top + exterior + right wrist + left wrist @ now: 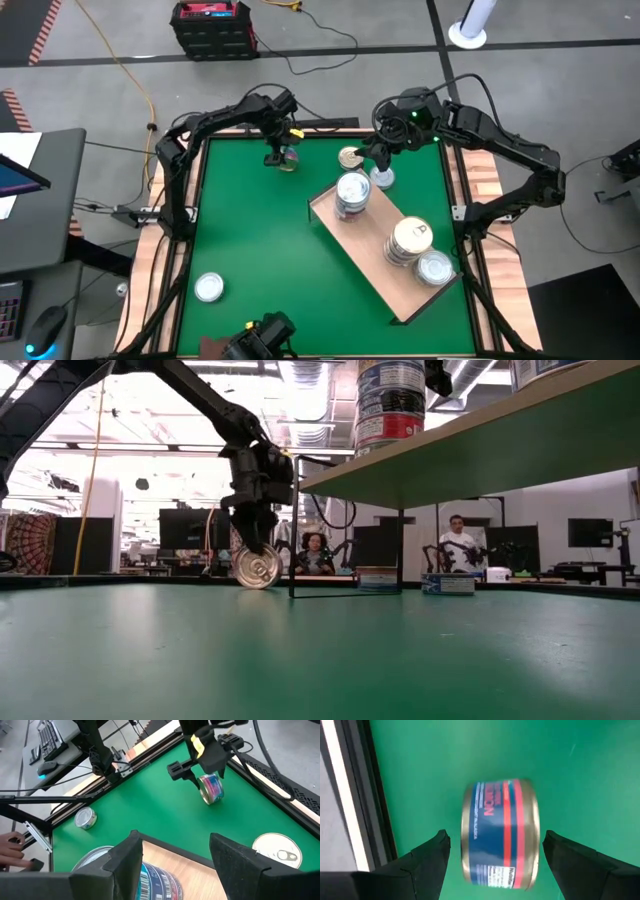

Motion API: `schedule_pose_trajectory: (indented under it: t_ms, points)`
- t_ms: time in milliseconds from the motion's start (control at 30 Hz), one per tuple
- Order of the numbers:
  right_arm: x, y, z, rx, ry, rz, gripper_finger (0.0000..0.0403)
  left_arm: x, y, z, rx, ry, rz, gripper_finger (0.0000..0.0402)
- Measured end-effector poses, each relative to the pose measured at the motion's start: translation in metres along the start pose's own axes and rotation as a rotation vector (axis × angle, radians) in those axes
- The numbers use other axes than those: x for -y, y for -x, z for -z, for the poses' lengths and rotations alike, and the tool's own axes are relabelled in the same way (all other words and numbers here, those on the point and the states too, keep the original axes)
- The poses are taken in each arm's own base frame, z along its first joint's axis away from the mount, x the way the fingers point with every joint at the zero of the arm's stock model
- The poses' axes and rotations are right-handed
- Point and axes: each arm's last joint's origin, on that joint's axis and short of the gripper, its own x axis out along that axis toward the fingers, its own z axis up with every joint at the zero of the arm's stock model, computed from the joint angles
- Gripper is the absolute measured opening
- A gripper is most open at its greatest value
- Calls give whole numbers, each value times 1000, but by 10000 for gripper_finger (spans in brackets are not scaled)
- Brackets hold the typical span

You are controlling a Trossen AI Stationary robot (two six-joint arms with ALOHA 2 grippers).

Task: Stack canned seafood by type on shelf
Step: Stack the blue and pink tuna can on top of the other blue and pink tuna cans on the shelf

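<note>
**Pickup of a stray tin under way at the far edge of the table**

Left gripper (281, 152) hangs over a small round tin with a blue and red label and a silver pull-tab lid (288, 160), which stands on its rim on the green mat (250, 230) near the table's far edge. The left wrist view shows the jaws wide apart, one finger on each side of the tin, not touching it. Judged step: approach before the grasp.

Light-wood rectangular shelf board (372, 262) lies diagonally on the right half of the mat. It carries a stack of tins with blue, dark and red labels at its far end, a stack of pale-labelled tins (409, 241) and a single tin (434, 268) towards its near end. Right gripper (380, 152) waits, fingers parted and empty, above the far end of the shelf, close to two loose tins (350, 157) on the mat. Another silver tin (208, 288) lies well apart at the near left.

Next move calls for closing squarely across the tin's flat faces; standing on its rim, it is likely to roll if nudged first.
</note>
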Motion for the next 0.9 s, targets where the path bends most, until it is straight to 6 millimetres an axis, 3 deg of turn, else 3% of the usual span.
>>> schedule_pose_trajectory:
  t_ms: [133,367,633,733,900]
  points:
    - [0,0,0,0,1,0,255,-1,-1,-1,-23,-2,-38,287]
    - [0,0,0,-1,2,-1,255,-1,-1,-2,-41,35,-65,183]
    - [2,1,0,1,-5,5,255,2,7,-8,-81,126,-84,183]
    - [9,11,-3,29,-46,22,255,-3,30,-10,-5,217,-81,183]
    - [19,30,-4,35,-86,56,255,-6,90,-17,269,397,-99,182]
